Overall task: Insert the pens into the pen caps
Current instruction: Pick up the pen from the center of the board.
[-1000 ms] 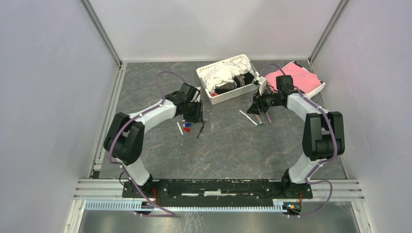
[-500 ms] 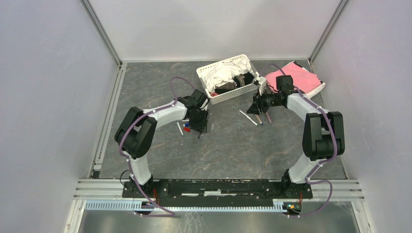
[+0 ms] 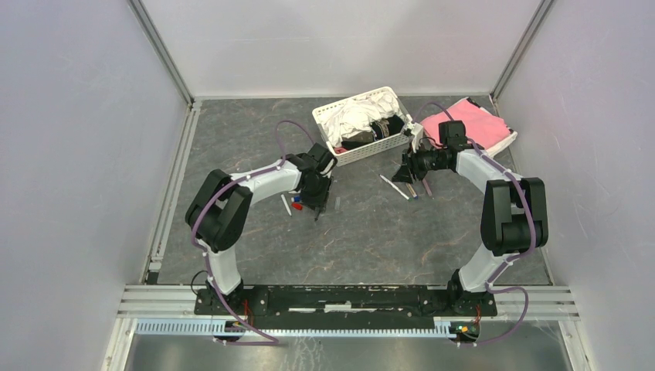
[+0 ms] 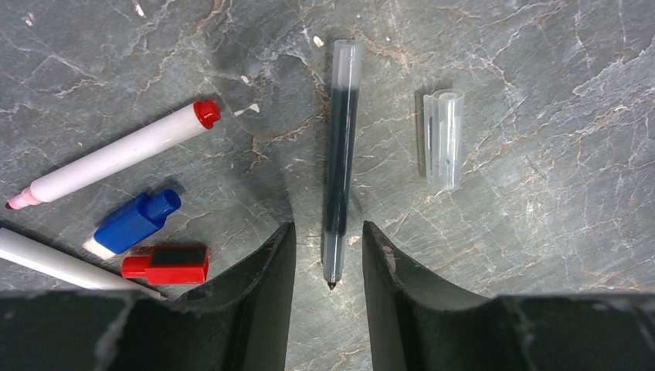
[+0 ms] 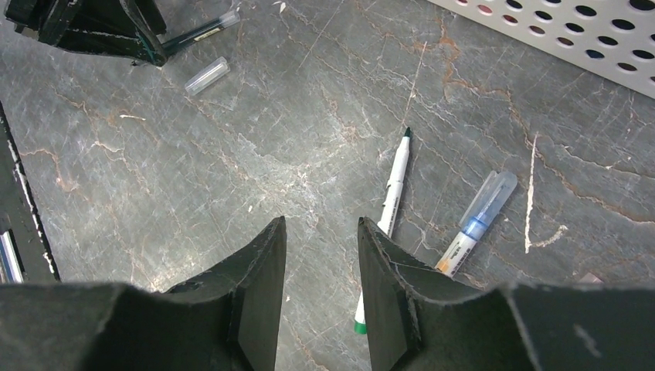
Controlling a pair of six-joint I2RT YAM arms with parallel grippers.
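My left gripper [image 4: 328,226] hangs open just above the table, its jaws either side of the tip end of a dark pen [image 4: 340,147] without touching it. A clear pen cap [image 4: 443,139] lies to the right of that pen. To the left lie a white pen with a red end [image 4: 116,164], a blue cap [image 4: 133,222], a red cap [image 4: 166,263] and another white pen [image 4: 46,263]. My right gripper [image 5: 321,221] is open and empty over bare table. Beside its right finger lie a white green-tipped pen [image 5: 390,209] and a blue pen in a clear cap [image 5: 475,224].
A white basket [image 3: 340,155] of cloths stands at the back, between the two grippers. A pink cloth [image 3: 475,120] lies behind the right arm. Side walls close in the table left and right.
My left arm has come down over the dark pen, covering the caps in the top view. The right arm has not moved.
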